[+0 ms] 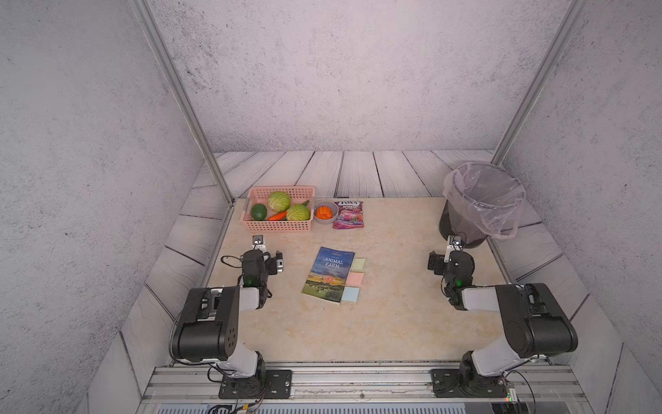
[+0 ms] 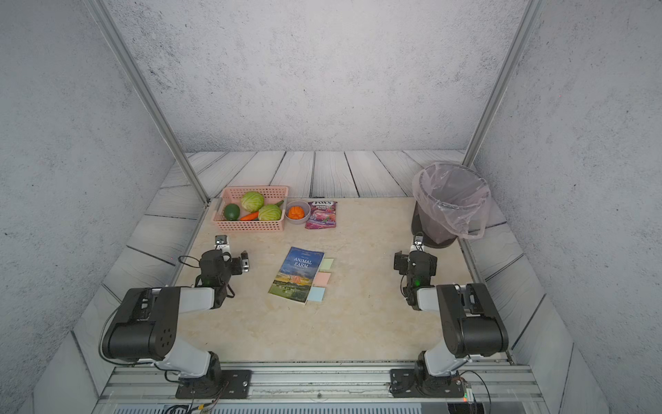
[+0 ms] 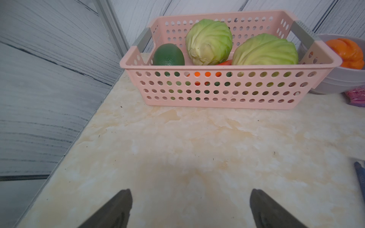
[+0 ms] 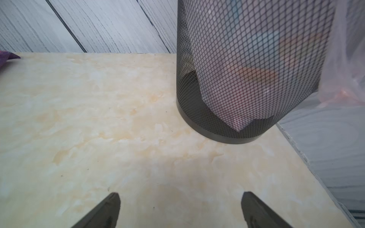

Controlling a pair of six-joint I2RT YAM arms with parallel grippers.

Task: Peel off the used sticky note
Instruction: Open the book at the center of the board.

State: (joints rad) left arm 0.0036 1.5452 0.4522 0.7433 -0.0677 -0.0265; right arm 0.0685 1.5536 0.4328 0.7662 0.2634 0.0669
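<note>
3 square paper notes: pale green sticky note [image 1: 358,264], pink sticky note [image 1: 355,278], light blue sticky note [image 1: 350,294], poking from the right edge of 1 blue paperback book [image 1: 329,274], mid-frame in both top views. 2 pincers: left gripper [image 3: 190,197] well left of them, right gripper [image 4: 180,199] well right. Both jaws wide apart, empty, touching nothing.

lots of bare table [image 1: 394,322] all around the book [image 1: 327,274], and it's wide open on its right side where the sticky notes [image 1: 355,278] poke out. clutter's along the back: pink basket [image 1: 277,225], bowl [image 1: 326,220], candy bag [image 1: 348,215], with open table between the basket and the left gripper [image 3: 191,190]. mesh bin [image 1: 455,224] crowds the far right corner, close ahead of the right gripper [image 4: 180,194].
</note>
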